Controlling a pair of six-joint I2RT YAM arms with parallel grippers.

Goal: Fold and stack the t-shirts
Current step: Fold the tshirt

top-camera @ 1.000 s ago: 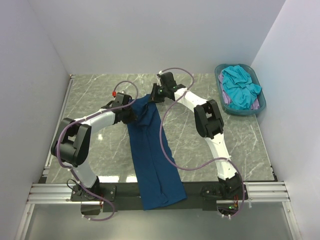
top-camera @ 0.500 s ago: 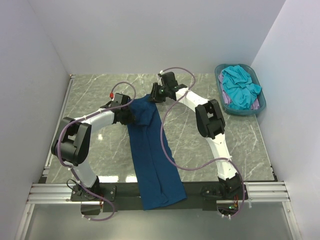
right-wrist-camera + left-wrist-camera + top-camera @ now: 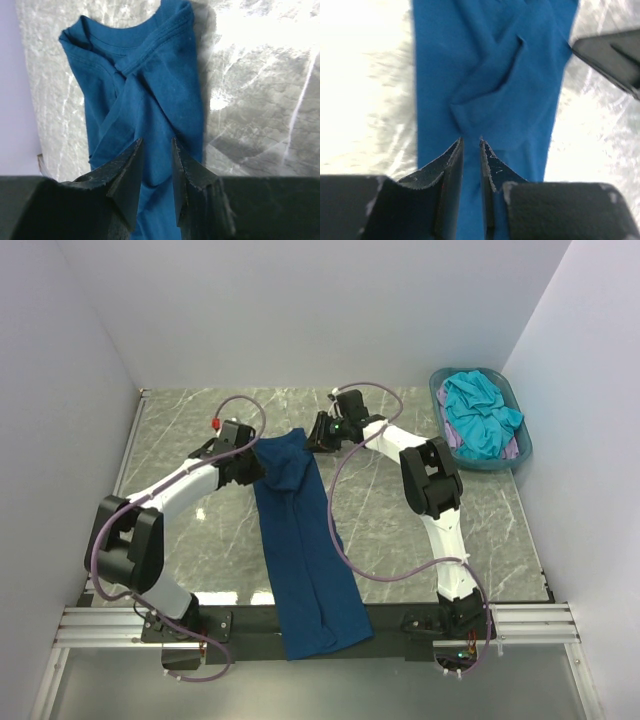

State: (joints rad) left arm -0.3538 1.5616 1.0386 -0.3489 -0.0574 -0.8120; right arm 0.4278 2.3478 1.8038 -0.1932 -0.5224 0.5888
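The dark navy t-shirt point(image 3: 300, 540) lies as a long narrow strip down the middle of the table, its collar end point(image 3: 150, 75) at the far side with a sleeve folded across it point(image 3: 495, 90). My left gripper point(image 3: 257, 468) point(image 3: 470, 140) hovers at the strip's left edge, open by a narrow gap and holding nothing. On the right of the collar end, my right gripper point(image 3: 313, 436) point(image 3: 156, 141) is open and empty just above the cloth. The turquoise t-shirt point(image 3: 478, 412) and a pale lilac one point(image 3: 455, 443) lie bunched in the basket.
The teal plastic basket point(image 3: 490, 466) stands at the far right corner against the wall. The navy strip's near end hangs over the table's front edge onto the black rail point(image 3: 240, 620). Grey marble tabletop point(image 3: 200, 530) shows on both sides of the strip. Purple cables loop off both arms.
Both grippers have opened and let go of the navy shirt's far end, which now lies flat. The left gripper drew back to the left, the right gripper to the right.
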